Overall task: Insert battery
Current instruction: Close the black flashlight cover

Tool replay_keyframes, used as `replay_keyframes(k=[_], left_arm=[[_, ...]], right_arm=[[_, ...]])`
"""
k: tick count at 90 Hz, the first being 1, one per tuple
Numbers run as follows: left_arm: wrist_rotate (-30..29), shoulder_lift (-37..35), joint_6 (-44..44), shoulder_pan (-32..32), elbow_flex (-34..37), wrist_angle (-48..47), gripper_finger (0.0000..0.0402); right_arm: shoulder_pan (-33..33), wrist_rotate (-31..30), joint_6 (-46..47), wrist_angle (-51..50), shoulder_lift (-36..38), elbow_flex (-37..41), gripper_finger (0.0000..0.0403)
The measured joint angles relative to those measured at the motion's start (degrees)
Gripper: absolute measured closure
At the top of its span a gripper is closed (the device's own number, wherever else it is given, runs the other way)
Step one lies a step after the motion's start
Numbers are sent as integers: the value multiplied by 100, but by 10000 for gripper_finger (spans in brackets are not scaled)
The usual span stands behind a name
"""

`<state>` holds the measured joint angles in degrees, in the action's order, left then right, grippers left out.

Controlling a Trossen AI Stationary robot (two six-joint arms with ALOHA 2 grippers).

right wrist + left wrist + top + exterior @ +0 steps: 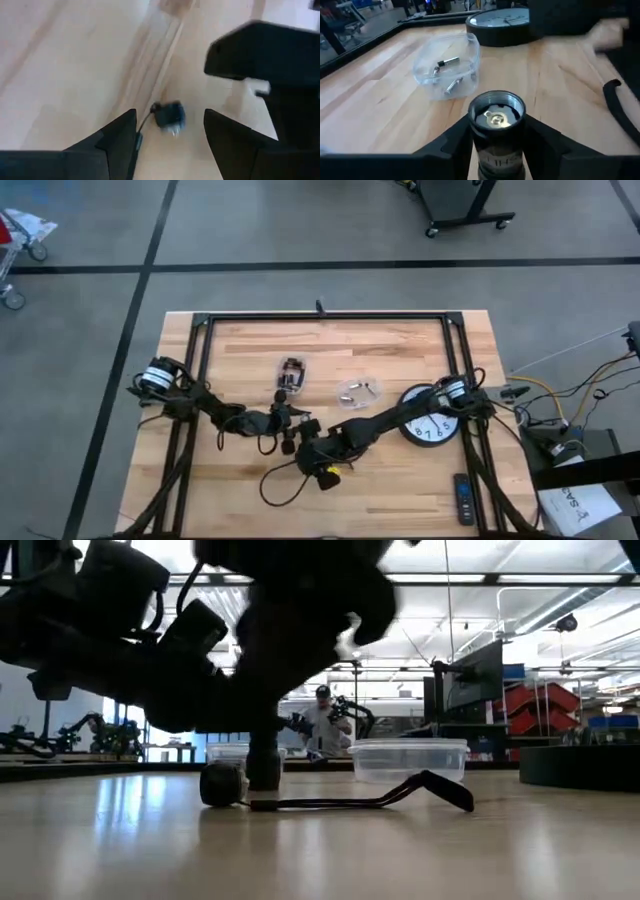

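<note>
Both dark arms reach low over the butcher-block table [400,470] and meet near its front middle, the left arm stretched in from the left edge and the right arm angled down from beside the clock [431,417]. The left gripper [496,131] is clamped on an upright black flashlight [496,125], a ribbed metal tube whose open end shows a bright metal contact inside. The right gripper [170,125] hangs just beside it with its jaws spread wide and holding nothing, poised over a small dark cap [170,115] that lies on the wood with a thin cord trailing from it. From table height the cap [222,783] sits by a long black strap [370,800] under the arms. Batteries [451,75], silvery cylinders, lie in a clear plastic tub [447,70] on the far side of the flashlight, between it and the round white-faced clock. A second clear plastic tub holding small dark items rests toward the table's back, and a dark remote [464,498] lies near the front right corner. A person [322,725] stands in the room beyond.
</note>
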<state>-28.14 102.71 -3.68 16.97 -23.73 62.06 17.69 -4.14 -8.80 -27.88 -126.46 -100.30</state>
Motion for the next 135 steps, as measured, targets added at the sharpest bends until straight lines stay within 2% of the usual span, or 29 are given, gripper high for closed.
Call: replay_keyframes(k=[17, 32, 90, 118, 135], left_arm=[[1, -24, -284, -11, -2, -461, 256], [-2, -30, -444, -11, 13, -709, 266], [14, -38, -438, -11, 15, -675, 274], [17, -38, -438, -9, 15, -673, 276], [20, -38, -438, -9, 17, -675, 277]], right_arm=[[17, -20, -86, -845, -646, -869, 185], [-7, -129, -26, -1241, -931, -1265, 198], [4, -168, 436, -1554, -906, -1262, 270], [74, -188, 731, -1496, -817, -1222, 344], [161, -196, 1249, -1494, -479, -686, 394]])
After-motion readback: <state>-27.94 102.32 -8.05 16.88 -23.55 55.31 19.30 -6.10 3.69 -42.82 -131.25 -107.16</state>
